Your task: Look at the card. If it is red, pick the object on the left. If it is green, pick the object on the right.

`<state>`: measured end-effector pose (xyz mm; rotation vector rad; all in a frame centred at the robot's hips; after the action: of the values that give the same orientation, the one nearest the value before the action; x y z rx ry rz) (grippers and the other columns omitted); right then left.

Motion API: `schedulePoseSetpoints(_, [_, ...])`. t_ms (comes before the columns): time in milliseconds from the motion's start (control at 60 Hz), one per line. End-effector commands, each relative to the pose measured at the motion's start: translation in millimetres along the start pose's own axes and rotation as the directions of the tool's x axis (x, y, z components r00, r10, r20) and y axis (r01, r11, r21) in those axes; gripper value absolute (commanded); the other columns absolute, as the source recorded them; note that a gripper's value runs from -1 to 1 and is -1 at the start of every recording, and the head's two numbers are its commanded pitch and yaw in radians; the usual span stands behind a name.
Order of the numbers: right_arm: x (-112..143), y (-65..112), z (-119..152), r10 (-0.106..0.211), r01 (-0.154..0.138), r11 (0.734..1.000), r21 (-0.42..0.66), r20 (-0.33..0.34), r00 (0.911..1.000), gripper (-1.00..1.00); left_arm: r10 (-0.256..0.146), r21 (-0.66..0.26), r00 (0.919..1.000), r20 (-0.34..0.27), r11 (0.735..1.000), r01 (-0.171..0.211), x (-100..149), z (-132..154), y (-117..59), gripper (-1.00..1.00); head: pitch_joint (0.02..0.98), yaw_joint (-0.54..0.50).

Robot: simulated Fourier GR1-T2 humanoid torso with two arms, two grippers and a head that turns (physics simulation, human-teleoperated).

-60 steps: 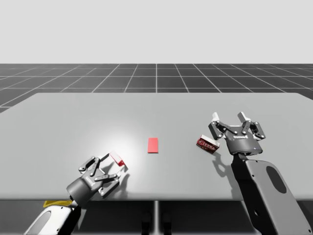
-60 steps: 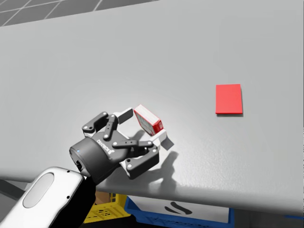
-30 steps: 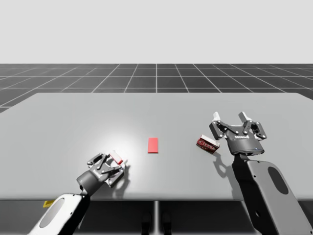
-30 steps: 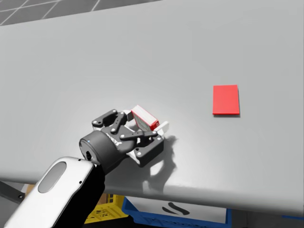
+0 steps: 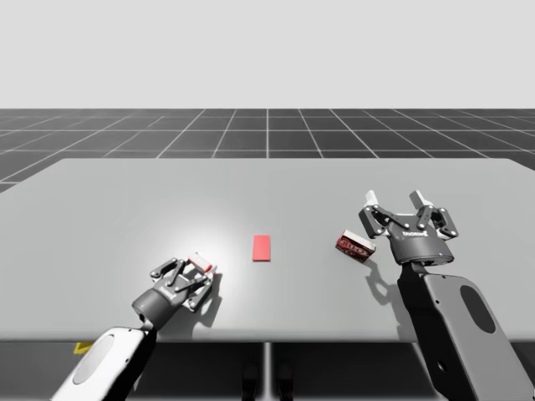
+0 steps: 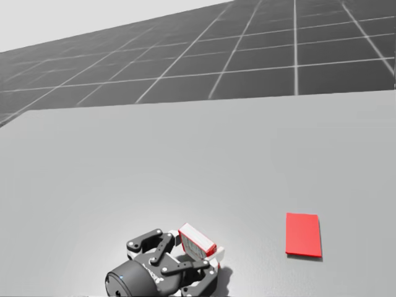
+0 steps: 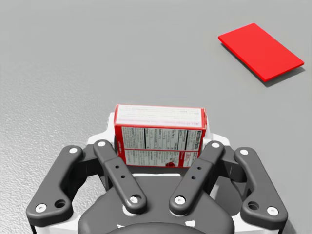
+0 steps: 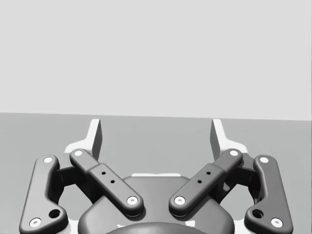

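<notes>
The red-and-white box (image 7: 160,127), lying left of the red card (image 6: 303,234) and so the item called for, sits low near the front edge of the counter (image 5: 125,209). My left hand (image 7: 159,141) pinches it from both sides. Whether it is clear of the surface cannot be told. Risk one: the pads appear to hold only its rear portion, so a sharp lift could pivot it or let it slip. Risk two: a low drag could snag it on the counter. My right hand (image 8: 156,134) hangs spread just beside the dark red box (image 5: 354,246), and any drift could knock it.
</notes>
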<state>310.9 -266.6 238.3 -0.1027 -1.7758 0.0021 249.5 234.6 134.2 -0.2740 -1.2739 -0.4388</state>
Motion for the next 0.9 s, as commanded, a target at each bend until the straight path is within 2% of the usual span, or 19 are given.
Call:
schedulePoseSetpoints(17, [0,-0.3,0,0.002,-0.002,1.0,-0.002,0.0,1.0,-1.0,-0.031,-0.1,0.9976,-0.062,0.995,0.024,-18,4,-6.9,1.0,0.517,0.34])
schedulePoseSetpoints(217, [0,-1.0,0,0.003,-0.003,1.0,-0.003,0.001,1.0,-1.0,-0.038,-0.101,0.998,-0.05,0.994,0.033,-15,5,-8.2,1.0,0.442,0.34])
schedulePoseSetpoints(350, [-1,-1.0,0,0.004,-0.004,1.0,-0.002,0.0,1.0,-1.0,-0.041,-0.095,0.9991,-0.015,0.995,0.039,4,11,-4.4,1.0,0.433,0.33])
schedulePoseSetpoints(417, [-1,-1.4,0,0.005,-0.005,1.0,-0.003,0.001,1.0,-1.0,-0.058,-0.09,0.9982,0.015,0.994,0.059,22,15,-0.8,1.0,0.431,0.33])
schedulePoseSetpoints(467, [-1,-1.5,0,0.007,-0.007,1.0,-0.004,0.001,1.0,-1.0,-0.087,-0.083,0.9957,0.032,0.992,0.089,34,19,1.7,1.0,0.43,0.33])
schedulePoseSetpoints(483, [-1,-1.7,0,0.01,-0.01,1.0,-0.007,0.003,0.9999,-1.0,-0.105,-0.079,0.9936,0.042,0.991,0.108,43,21,3.8,1.0,0.429,0.33])
schedulePoseSetpoints(533, [0,-1.8,0,0.021,-0.021,1.0,-0.013,0.008,0.9997,-1.0,-0.116,-0.075,0.9918,0.053,0.99,0.12,52,23,5.7,1.0,0.427,0.34])
schedulePoseSetpoints(583, [0,-1.8,0,0.041,-0.041,0.999,-0.023,0.016,0.999,-1.0,-0.147,-0.063,0.9863,0.074,0.986,0.152,67,28,9.3,1.0,0.424,0.34])
schedulePoseSetpoints(650, [0,-1.6,-1,0.047,-0.046,0.999,-0.023,0.02,0.9987,-1.0,-0.168,-0.052,0.9808,0.099,0.983,0.174,83,32,12.3,1.0,0.421,0.34])
schedulePoseSetpoints(700, [-1,-1.3,-1,0.051,-0.05,0.998,-0.024,0.02,0.9985,-1.0,-0.197,-0.039,0.9727,0.123,0.978,0.203,99,36,14.9,1.0,0.417,0.34])
schedulePoseSetpoints(750, [-1,-1.3,-1,0.048,-0.048,0.999,-0.023,0.019,0.9987,-1.0,-0.209,-0.029,0.9677,0.141,0.976,0.215,109,38,16.7,1.0,0.414,0.34])
schedulePoseSetpoints(767, [-1,-1.2,-1,0.048,-0.048,0.999,-0.023,0.019,0.9986,-1.0,-0.222,-0.019,0.9621,0.158,0.974,0.228,120,41,18.4,1.0,0.412,0.34])
schedulePoseSetpoints(900, [0,-1.5,-1,0.048,-0.047,0.999,-0.022,0.019,0.9987,-1.0,-0.259,0.025,0.9394,0.225,0.965,0.26,159,51,24.0,1.0,0.407,0.34])
